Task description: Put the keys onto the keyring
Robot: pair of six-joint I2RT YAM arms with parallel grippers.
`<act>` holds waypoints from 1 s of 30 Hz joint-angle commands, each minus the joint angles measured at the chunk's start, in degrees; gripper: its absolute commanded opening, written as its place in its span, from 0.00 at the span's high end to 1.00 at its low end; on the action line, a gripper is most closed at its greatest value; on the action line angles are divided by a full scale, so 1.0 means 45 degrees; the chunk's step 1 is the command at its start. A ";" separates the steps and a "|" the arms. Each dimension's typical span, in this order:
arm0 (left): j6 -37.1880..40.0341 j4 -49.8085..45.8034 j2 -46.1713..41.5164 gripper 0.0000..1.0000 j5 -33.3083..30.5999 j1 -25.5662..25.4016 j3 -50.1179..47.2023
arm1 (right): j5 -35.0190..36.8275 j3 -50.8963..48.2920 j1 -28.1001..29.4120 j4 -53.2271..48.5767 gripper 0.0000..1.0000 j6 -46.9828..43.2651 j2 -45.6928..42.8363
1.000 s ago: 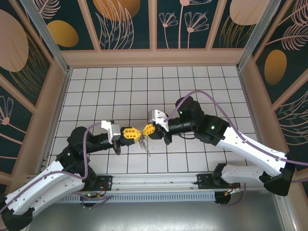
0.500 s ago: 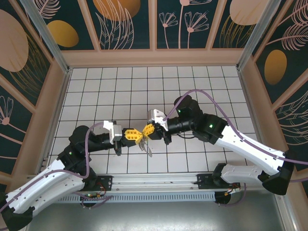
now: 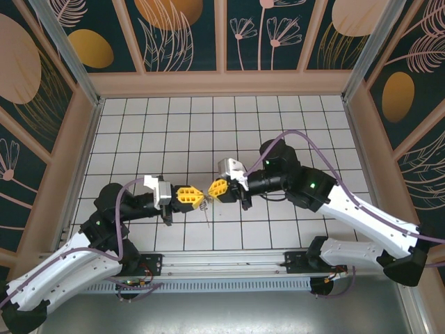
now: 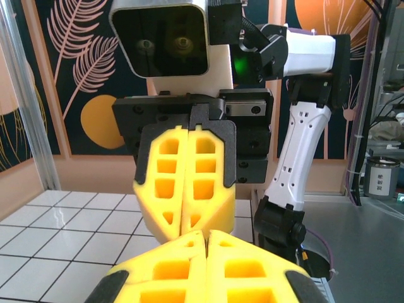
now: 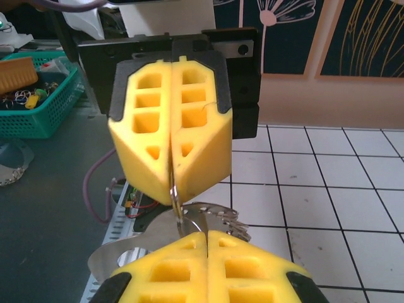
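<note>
Both grippers meet tip to tip above the white tiled table (image 3: 278, 125). My left gripper (image 3: 200, 197) is shut on the thin metal keyring (image 5: 174, 197), which pokes down out of its yellow fingers (image 5: 170, 145). Silver keys (image 5: 218, 218) hang from the ring, and one wide key head (image 5: 120, 252) lies to the lower left. In the top view the keys (image 3: 206, 207) dangle just below the fingertips. My right gripper (image 5: 207, 235) is shut right above the keys, and I see nothing between its pads. In the left wrist view my left gripper (image 4: 207, 235) hides the ring, with the right one's fingers (image 4: 186, 183) facing it.
Wooden walls with dark leaf panels (image 3: 222, 42) ring the table on three sides. An aluminium rail (image 3: 222, 263) carrying the arm bases runs along the near edge. A green basket (image 5: 31, 95) of small items sits off the table.
The right arm has shifted slightly to the right and the left gripper has edged back. The hanging keys have swung and now sit tighter under the tips. Both grippers stayed shut.
</note>
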 commanded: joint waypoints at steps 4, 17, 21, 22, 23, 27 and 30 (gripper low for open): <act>-0.0208 0.0837 -0.0195 1.00 0.0471 -0.0098 0.0418 | 0.0403 -0.0308 -0.0146 0.0548 0.97 0.0164 -0.0395; -0.0134 0.0652 -0.0307 1.00 -0.0482 -0.0100 0.0303 | 0.1389 -0.0755 -0.0141 0.0956 0.57 0.0009 -0.0945; -0.0175 0.0728 -0.0239 1.00 -0.0585 -0.0098 0.0223 | 0.1100 -0.1144 -0.0146 0.1262 0.55 -0.0010 -0.1253; -0.0187 0.0736 -0.0195 1.00 -0.0605 -0.0100 0.0206 | 0.0937 -0.1198 -0.0141 0.1343 0.55 0.0008 -0.1274; -0.0187 0.0731 -0.0158 1.00 -0.0633 -0.0098 0.0194 | 0.0792 -0.1248 -0.0136 0.1416 0.55 0.0008 -0.1279; -0.0244 0.0789 -0.0021 1.00 -0.0897 -0.0097 0.0117 | 0.0539 -0.1449 -0.0141 0.1935 0.55 0.0066 -0.1247; -0.0285 0.0650 0.0029 1.00 -0.1652 -0.0098 0.0101 | 0.0644 -0.1518 -0.0146 0.2088 0.55 0.0066 -0.1196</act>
